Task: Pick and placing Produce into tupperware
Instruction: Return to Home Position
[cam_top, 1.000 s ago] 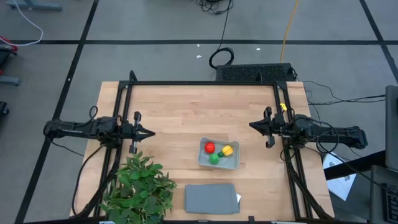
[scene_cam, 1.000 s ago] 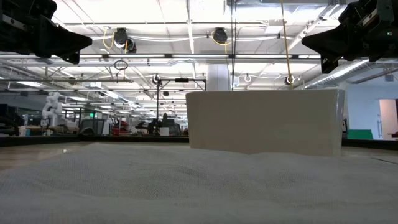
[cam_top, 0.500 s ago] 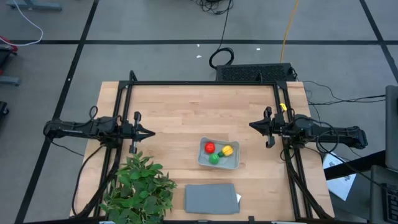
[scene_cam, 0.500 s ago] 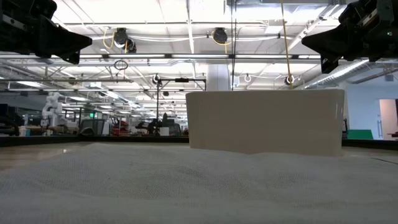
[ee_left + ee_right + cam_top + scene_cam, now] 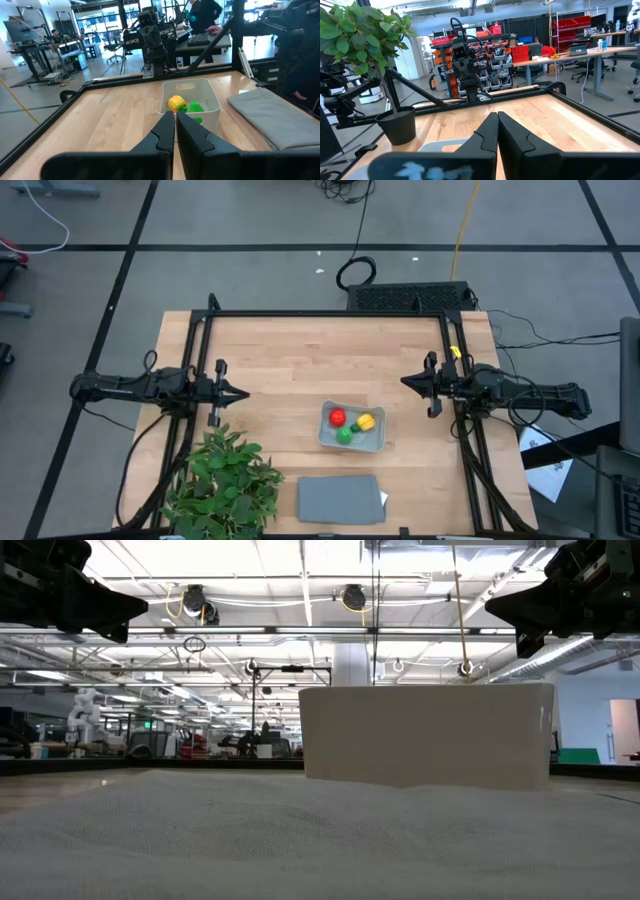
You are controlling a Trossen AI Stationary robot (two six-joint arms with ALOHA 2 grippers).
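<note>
The opaque grey tupperware [image 5: 352,429] sits on the wooden table right of centre. Inside it lie the red round piece [image 5: 337,417], the green round piece [image 5: 344,435] and the yellow piece [image 5: 365,421]. The left wrist view shows the tupperware [image 5: 210,102] with the yellow piece [image 5: 176,103] and green piece [image 5: 196,106]. My left gripper [image 5: 246,393] hovers shut at the table's left side, well apart from the tupperware. My right gripper [image 5: 403,381] hovers shut at the right side, up and right of it. Both grippers, left [image 5: 175,115] and right [image 5: 497,115], hold nothing.
A leafy potted plant [image 5: 225,480] stands near the table's near left corner. A flat opaque grey rectangle [image 5: 340,499] lies at the near edge, below the tupperware. A black frame [image 5: 325,314] runs round the table. People work at desks beyond the table in the left wrist view.
</note>
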